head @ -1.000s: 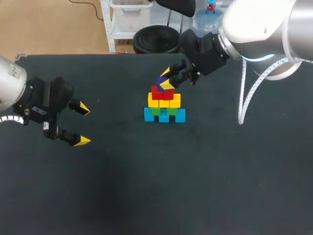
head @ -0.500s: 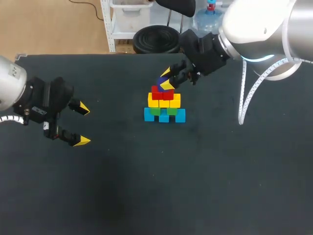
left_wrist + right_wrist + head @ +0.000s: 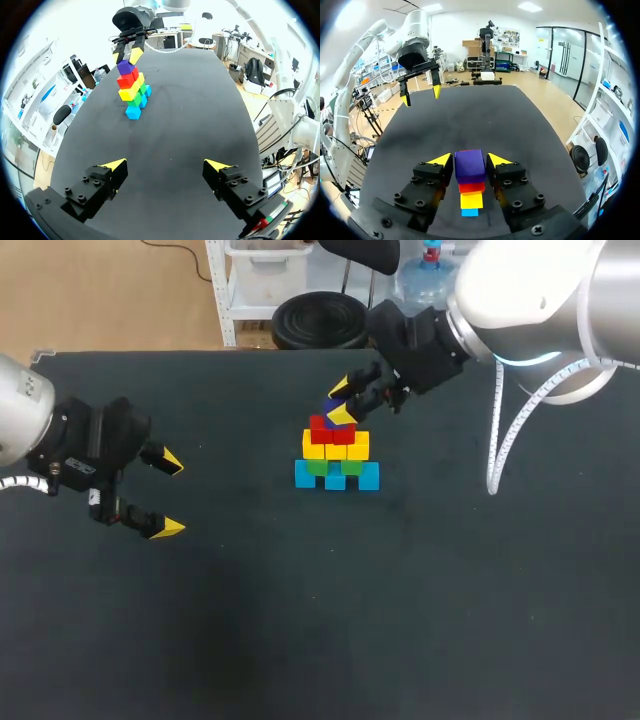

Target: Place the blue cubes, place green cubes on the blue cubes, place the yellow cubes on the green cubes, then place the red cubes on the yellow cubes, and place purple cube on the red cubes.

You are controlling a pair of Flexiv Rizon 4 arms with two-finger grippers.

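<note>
Toward the worktop's far edge, your right gripper (image 3: 470, 160) loosens around the purple cube (image 3: 470, 170) atop the red cubes (image 3: 333, 430), likely the final step. Next, finish releasing gently and lift straight up. Left gripper (image 3: 168, 495) hangs wide open, empty.

Desk (image 3: 400, 620): matt black, cloth-like covering. Purple cube (image 3: 469, 166), red cubes (image 3: 332, 433) and yellow cubes (image 3: 336, 450): smooth, plastic-looking faces with a slight sheen. Left end effector (image 3: 165, 164) and right end effector (image 3: 468, 159): matt black bodies, dull yellow tips. Right arm (image 3: 530, 290): glossy pale shell.
</note>
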